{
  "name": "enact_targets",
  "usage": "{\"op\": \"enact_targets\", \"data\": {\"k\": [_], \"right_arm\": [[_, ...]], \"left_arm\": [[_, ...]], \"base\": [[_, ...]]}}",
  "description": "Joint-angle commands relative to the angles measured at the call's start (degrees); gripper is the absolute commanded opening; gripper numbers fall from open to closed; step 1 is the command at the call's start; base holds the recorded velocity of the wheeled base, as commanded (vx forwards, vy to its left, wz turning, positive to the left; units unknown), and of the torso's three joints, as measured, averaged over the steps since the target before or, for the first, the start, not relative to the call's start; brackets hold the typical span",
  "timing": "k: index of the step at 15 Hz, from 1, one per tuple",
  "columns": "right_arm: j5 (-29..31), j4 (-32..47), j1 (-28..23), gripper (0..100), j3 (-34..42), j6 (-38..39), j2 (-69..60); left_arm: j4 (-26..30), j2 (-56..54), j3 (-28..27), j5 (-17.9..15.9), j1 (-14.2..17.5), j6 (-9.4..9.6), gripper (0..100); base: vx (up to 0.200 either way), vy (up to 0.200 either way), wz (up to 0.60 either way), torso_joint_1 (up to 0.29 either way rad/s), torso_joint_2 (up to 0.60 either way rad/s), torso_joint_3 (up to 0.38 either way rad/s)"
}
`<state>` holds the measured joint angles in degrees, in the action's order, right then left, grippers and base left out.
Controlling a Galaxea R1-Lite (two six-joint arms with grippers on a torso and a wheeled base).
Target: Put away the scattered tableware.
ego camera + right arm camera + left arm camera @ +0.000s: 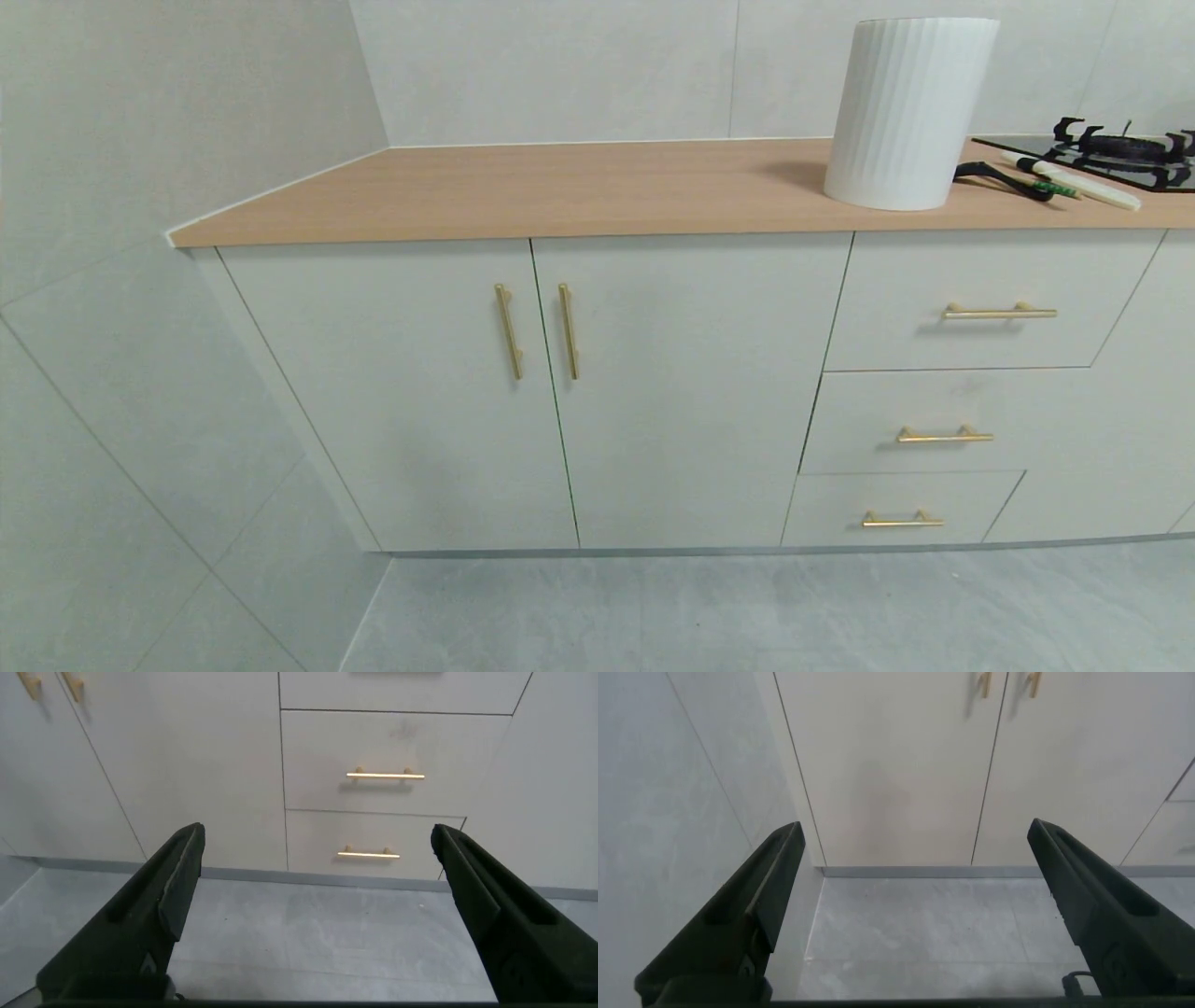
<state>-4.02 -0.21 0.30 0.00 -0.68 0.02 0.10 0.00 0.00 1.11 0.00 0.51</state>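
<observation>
On the wooden counter (579, 187) at the right lie a white-handled utensil (1083, 184) and a black-and-green-handled utensil (1013, 180), beside a tall white ribbed container (906, 112). My left gripper (915, 835) hangs low and open over the grey floor, facing the double cabinet doors (906, 765), with nothing between its fingers. My right gripper (318, 838) is also low and open, empty, facing the lower drawers (392, 765).
Below the counter are two doors with gold handles (537, 331) and three drawers (990, 308) at the right. A black stove burner (1120, 149) sits at the far right of the counter. A tiled wall (140, 280) closes the left side. Grey floor (747, 607) lies in front.
</observation>
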Motion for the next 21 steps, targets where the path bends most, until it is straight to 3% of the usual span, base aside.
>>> {"op": "enact_targets", "data": {"k": [1,5,21], "right_arm": [[0.0,0.0,0.0,100,0.0,0.0,0.0],[0.0,0.0,0.0,100,0.0,0.1,0.0],[0.0,0.0,0.0,100,0.0,0.2,0.0]], "left_arm": [[0.1,0.0,0.0,0.0,0.0,-0.16,100],[0.0,0.0,0.0,0.0,0.0,-0.25,100],[0.0,0.0,0.0,0.0,0.0,-0.34,100]], "base": [[0.0,0.0,0.0,0.0,0.0,0.0],[0.0,0.0,0.0,0.0,0.0,0.0],[0.0,-0.2,0.0,0.004,0.0,0.003]]}}
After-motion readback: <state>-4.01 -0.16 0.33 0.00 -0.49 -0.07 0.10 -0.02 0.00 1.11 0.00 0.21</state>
